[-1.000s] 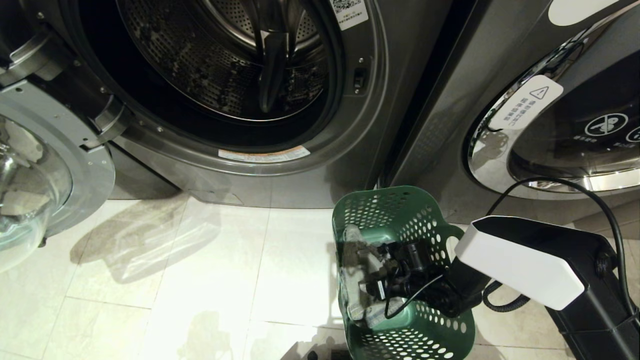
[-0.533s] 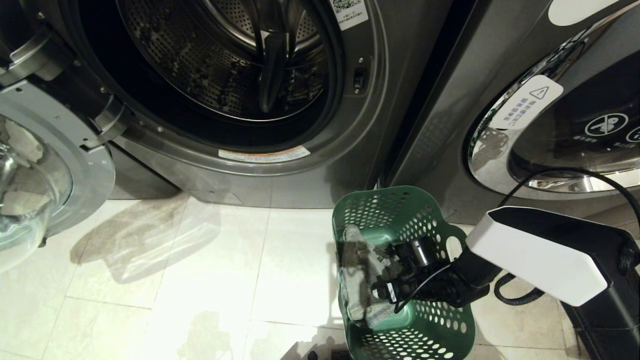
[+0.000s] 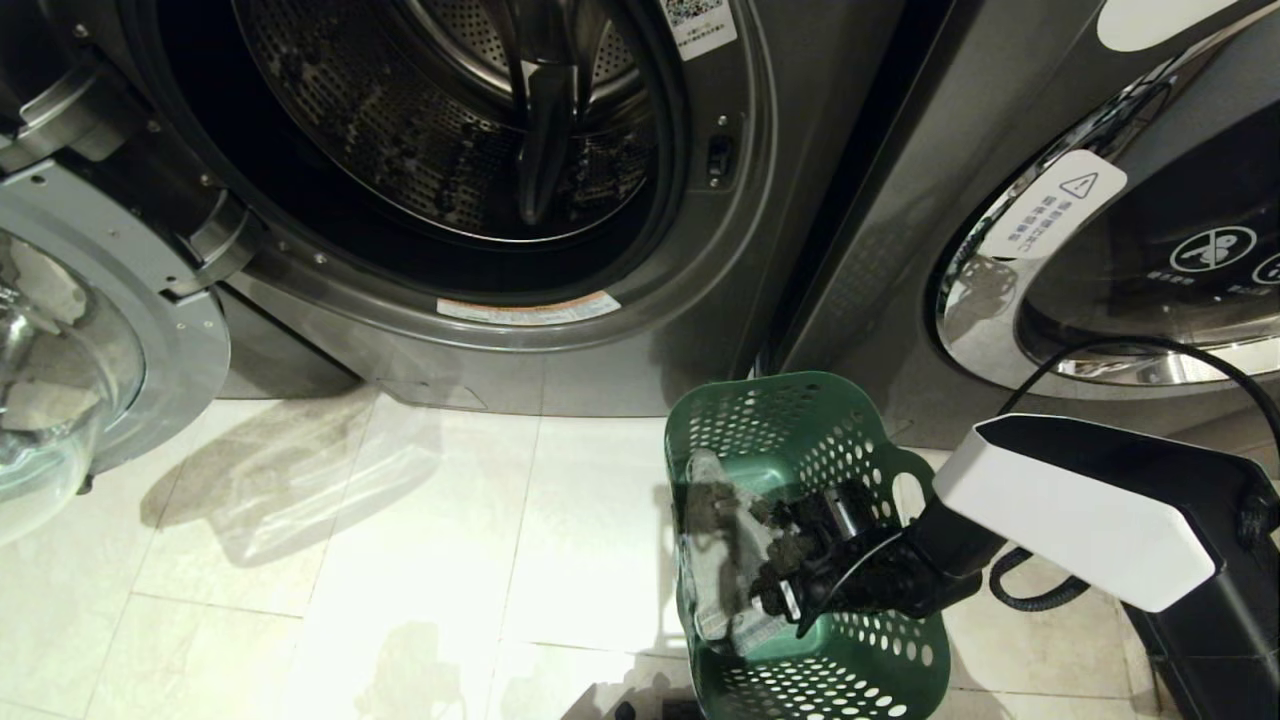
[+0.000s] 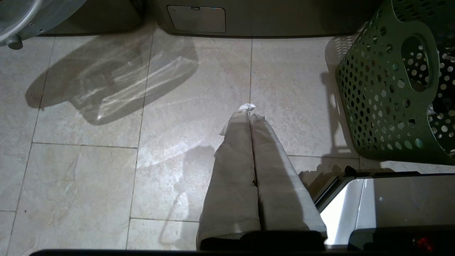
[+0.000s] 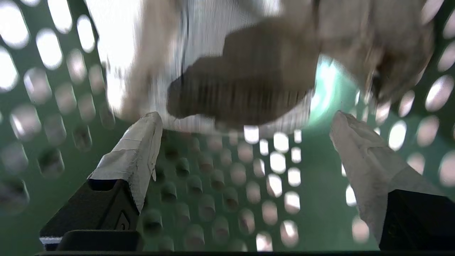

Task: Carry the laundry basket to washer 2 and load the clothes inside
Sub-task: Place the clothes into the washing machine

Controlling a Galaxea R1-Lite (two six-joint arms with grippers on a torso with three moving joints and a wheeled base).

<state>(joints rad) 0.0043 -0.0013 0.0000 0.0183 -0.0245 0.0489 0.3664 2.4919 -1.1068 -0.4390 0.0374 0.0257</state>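
Observation:
The dark green perforated laundry basket (image 3: 765, 388) stands on the floor in front of the gap between two washers; it also shows in the left wrist view (image 4: 376, 99). The clothes (image 3: 712, 545), a faded grey-green garment, lie inside it. My right gripper (image 3: 772, 560) reaches down into the basket, open, its taped fingers (image 5: 142, 142) spread just short of the clothes (image 5: 249, 78) and nothing between them. A dark grey washer (image 3: 720, 300) has its drum (image 3: 450, 130) open; no number label shows. My left gripper (image 4: 250, 110) hangs shut and empty over the tiles.
The open washer's glass door (image 3: 60, 370) swings out at the left. A second washer (image 3: 1100, 250) with its door closed stands at the right. The right arm's black cable (image 3: 1150, 350) loops above it. Pale floor tiles (image 3: 400, 560) lie before the open drum.
My right arm has shifted a little to the right, and its wrist has turned the open gripper inside the basket. Basket and left arm have not moved.

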